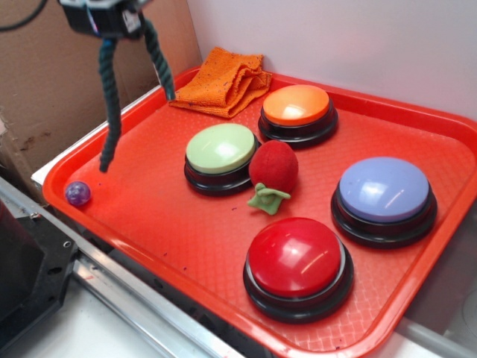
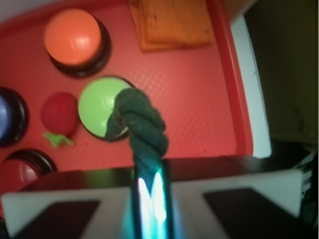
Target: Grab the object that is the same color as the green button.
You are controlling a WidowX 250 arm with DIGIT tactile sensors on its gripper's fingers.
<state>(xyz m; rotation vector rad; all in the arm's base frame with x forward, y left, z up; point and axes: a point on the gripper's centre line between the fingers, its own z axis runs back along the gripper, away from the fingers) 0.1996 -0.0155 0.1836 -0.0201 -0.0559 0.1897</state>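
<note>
Green rope (image 1: 112, 104) hangs from end effector (image 1: 112, 33); above tray's (image 1: 149, 216) left edge.

Tray's (image 1: 149, 216) near-left floor lies open — only a purple ball (image 1: 77, 193); buttons and strawberry (image 1: 273, 167) crowd the right.

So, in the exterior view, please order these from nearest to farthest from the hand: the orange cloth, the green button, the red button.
The hand hangs at the top left, holding the green rope.
1. Orange cloth, at the tray's back corner, just right of the hand.
2. Green button, mid-tray, lower and to the right.
3. Red button, at the front edge, clearly farthest.
</note>
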